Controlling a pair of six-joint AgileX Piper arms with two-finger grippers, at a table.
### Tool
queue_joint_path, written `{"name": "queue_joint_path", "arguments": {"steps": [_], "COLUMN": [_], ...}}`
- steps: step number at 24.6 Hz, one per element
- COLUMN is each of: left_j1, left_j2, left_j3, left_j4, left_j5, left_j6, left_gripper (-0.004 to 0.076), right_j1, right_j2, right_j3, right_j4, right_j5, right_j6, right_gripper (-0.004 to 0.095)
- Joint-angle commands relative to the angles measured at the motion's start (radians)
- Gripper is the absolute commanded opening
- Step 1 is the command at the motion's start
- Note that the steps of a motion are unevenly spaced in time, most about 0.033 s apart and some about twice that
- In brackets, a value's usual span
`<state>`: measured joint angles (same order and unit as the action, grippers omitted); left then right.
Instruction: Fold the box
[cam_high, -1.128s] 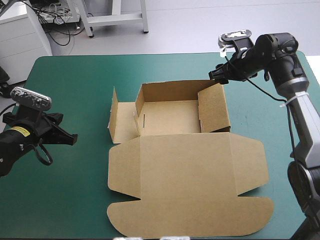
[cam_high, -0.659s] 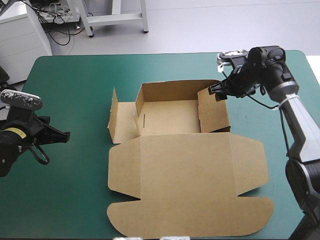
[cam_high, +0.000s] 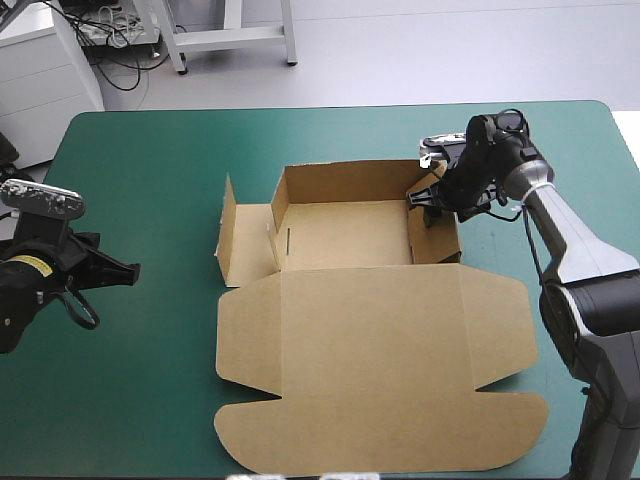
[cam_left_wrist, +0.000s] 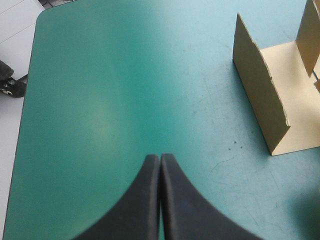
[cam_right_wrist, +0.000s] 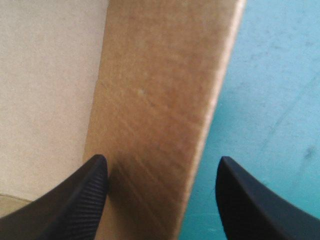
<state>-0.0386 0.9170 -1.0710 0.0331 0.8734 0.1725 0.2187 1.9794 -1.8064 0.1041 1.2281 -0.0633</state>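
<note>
Astride box wall, right end effector

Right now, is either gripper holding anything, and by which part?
Nothing is held. The right gripper is open, straddling the box's right wall without clamping it; the left gripper is shut on nothing above the teal-green cover.

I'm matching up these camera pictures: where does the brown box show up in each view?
High view: the box lies mid-table, walls raised at the far end, lid flat nearer.
Left wrist view: its upright left flap, ahead of and beside the shut left claw.
Right wrist view: its right wall between the fingers of the open right claw.
Shared landmark: the teal-green cover.
</note>
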Motion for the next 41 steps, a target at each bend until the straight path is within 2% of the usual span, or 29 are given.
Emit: {"name": "queue_joint_path", "arguments": {"steps": [1,7,10,13,21,26,31,32,37,41], "left_j1": [0.002,0.002,0.002,0.002,0.002,0.002,0.002,0.002,0.002,0.002], "left_j2": [-0.013,-0.013,-0.013,-0.013,-0.013,-0.013,-0.013,-0.013,0.0,0.072], "left_j3": [-0.027,-0.027,-0.027,-0.027,-0.027,-0.027,-0.022,-0.017,0.042,0.053], "left_j4": [0.001,0.001,-0.001,-0.003,-0.024,-0.024,-0.026,-0.026,-0.033,-0.134], "left_j5": [-0.054,-0.054,-0.054,-0.054,-0.054,-0.054,-0.053,-0.055,-0.069,-0.088], "left_j6": [-0.012,-0.012,-0.012,-0.012,-0.018,-0.02,-0.02,-0.02,-0.048,-0.046], "left_gripper": [-0.0032,-0.0032,-0.0032,-0.0032,-0.0032,-0.0032,-0.0032,-0.0032,-0.0032,-0.0031], "right_j1": [-0.001,-0.001,-0.001,-0.001,-0.001,-0.011,-0.072,-0.084,-0.225,-0.28], "right_j2": [-0.051,-0.023,-0.019,-0.019,-0.051,-0.161,-0.272,-0.29,-0.397,-0.444], "right_j3": [-0.023,-0.023,-0.023,-0.023,-0.037,-0.037,-0.035,-0.035,-0.035,-0.021], "right_j4": [0.001,0.001,-0.003,-0.003,-0.021,-0.021,0.012,0.023,0.283,0.297], "right_j5": [-0.023,-0.023,-0.023,-0.019,0.02,0.02,0.02,0.02,0.02,0.02], "right_j6": [-0.003,-0.007,-0.007,-0.007,-0.02,-0.11,-0.158,-0.163,-0.284,-0.311], "right_gripper": [0.0481,0.0316,0.0125,-0.0023,-0.0023,-0.0023,-0.0023,-0.0023,-0.0023,-0.0023]}}
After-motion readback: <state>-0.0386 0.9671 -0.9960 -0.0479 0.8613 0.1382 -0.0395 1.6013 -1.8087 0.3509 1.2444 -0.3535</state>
